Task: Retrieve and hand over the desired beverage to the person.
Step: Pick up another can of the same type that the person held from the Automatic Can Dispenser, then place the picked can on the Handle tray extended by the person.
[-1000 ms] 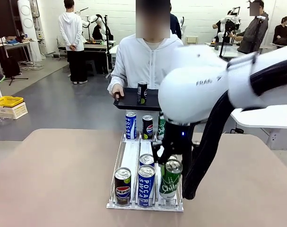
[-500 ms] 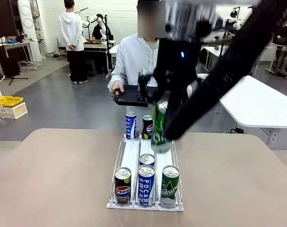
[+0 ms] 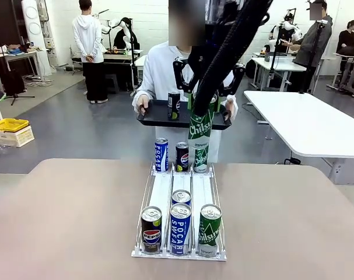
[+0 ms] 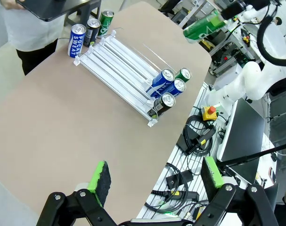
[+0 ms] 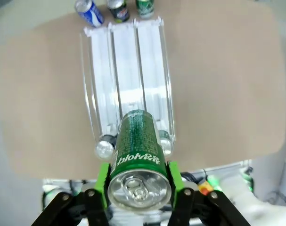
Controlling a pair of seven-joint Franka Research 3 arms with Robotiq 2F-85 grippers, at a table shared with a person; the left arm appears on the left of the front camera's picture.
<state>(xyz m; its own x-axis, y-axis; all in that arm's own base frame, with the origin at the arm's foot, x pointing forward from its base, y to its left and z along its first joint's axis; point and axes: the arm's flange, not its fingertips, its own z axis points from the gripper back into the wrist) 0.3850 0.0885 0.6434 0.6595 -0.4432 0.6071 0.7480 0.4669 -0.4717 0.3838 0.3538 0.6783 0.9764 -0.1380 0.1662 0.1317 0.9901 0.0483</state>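
Since a second ago the right gripper (image 3: 201,108) has lifted the green Chilsung can (image 3: 199,129) off the rack's (image 3: 146,201) near right lane and carried it far, now level with the black tray (image 3: 156,116) the person (image 3: 159,70) holds. A green can (image 3: 210,229) now fills that near slot. Tan table (image 3: 66,221), grey-floored lab with white tables (image 3: 308,122) behind. Right jaws clamped on the can's sides, green pads (image 5: 102,176) against it. Left gripper (image 4: 156,178) jaws wide, holding nothing, above the table.
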